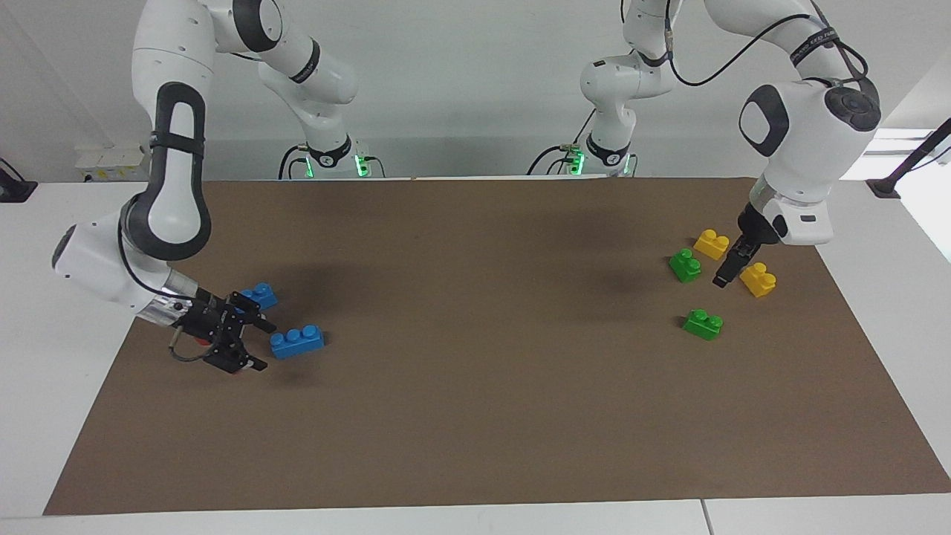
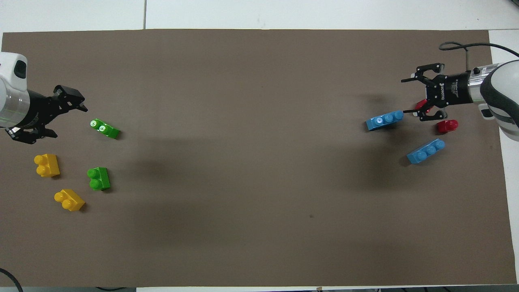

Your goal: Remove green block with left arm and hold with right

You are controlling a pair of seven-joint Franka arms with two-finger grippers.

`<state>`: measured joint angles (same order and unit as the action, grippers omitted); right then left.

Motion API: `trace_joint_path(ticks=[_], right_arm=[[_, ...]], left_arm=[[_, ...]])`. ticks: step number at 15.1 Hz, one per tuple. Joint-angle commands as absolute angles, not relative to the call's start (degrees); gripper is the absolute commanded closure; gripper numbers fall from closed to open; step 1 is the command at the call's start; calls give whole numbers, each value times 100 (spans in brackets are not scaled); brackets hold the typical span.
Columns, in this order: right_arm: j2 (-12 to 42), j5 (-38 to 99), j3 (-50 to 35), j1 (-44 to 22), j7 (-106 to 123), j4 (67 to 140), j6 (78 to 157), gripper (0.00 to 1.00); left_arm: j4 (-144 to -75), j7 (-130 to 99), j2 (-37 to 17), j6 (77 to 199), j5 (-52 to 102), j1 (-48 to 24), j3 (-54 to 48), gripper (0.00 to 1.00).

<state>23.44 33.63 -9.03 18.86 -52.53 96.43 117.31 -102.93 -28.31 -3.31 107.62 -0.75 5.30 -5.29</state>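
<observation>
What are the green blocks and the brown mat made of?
Green blocks: likely hard moulded plastic, since glare glints off the studs of one and the edges look crisp. Brown mat: looks like matte paper or thin card, flat, with no sheen; which one is unclear.

— What lay at one end of the brown mat point(image 1: 475, 416)?
— Two yellow bricks point(image 1: 711, 244) point(image 1: 758, 279) and two green ones.
— And the other end?
— Two blue bricks point(image 1: 296, 342) point(image 1: 260, 296), close together, with small red pieces point(image 2: 447, 126) nearby.

Four two-stud bricks point(image 2: 98, 179) at the left arm's table end, three-stud bricks point(image 2: 384, 120) at the right's.
</observation>
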Motion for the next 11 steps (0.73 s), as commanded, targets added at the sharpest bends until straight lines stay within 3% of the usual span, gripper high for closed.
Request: trace_joint_path(ticks=[1,2,3,6,11], right_arm=[[2180,2710,-940,1872,-5266,9362,11427,10],[2180,2394,-984,1881,-5152,9186,11226,9],[2162,2051,-1054,1872,-4924,9002,11032,0],[2083,1111,-1361,1846,-4159,8579,10478,0],[1311,388,-1512,1565,-2640,8508,9871,0]], left_arm=[[-10257,-1385,-62,10293,-185,466,-466,0],[-10257,-927,8,10205,-185,466,-466,0],[-10257,-705,61,10161,-176,466,-466,0],[-10231,-485,175,9959,-167,457,-483,0],[-10029,-27,369,9423,-106,475,-466,0]])
